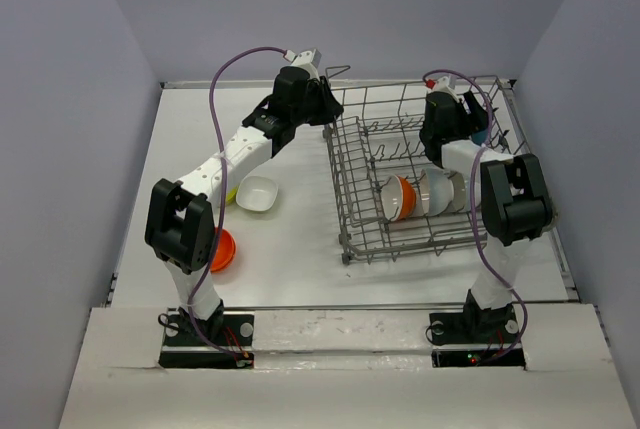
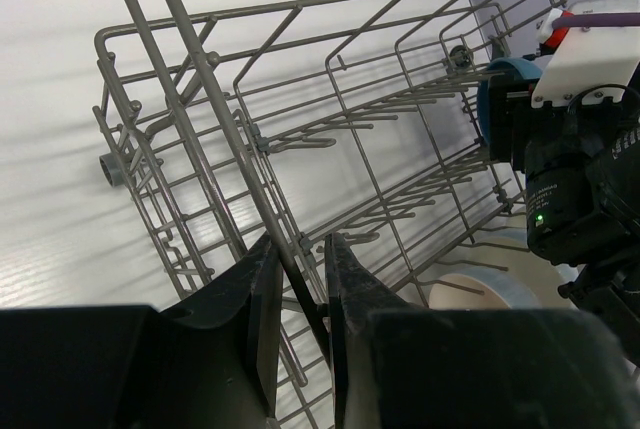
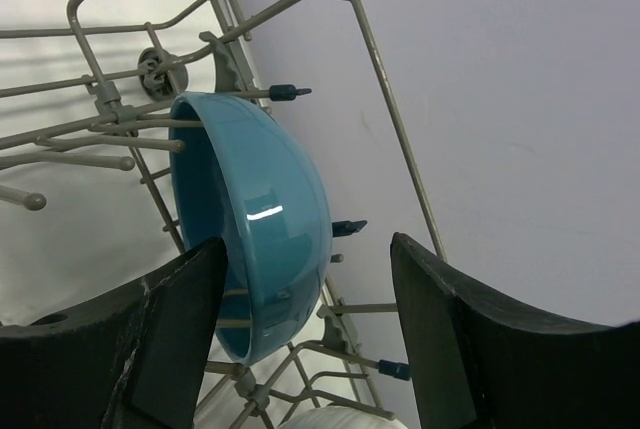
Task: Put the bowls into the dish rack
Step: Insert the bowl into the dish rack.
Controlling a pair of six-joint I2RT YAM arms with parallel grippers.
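The grey wire dish rack (image 1: 345,194) stands right of centre. My left gripper (image 1: 325,99) is at its far left corner, shut on one rim wire (image 2: 215,99) that runs between the jaws (image 2: 300,244). My right gripper (image 1: 470,119) is open at the rack's far right. A blue bowl (image 3: 260,219) stands on edge among the tines there, close to the left finger, with a wide gap to the right finger (image 3: 440,319). An orange bowl (image 1: 400,197) and a white bowl (image 1: 432,191) stand in the rack's near row.
On the table left of the rack lie a squarish white bowl (image 1: 257,194), an orange-red bowl (image 1: 222,249) by the left arm's elbow, and a yellow-green bowl (image 1: 231,192) mostly hidden behind that arm. The right wall (image 3: 520,99) is close beside the rack.
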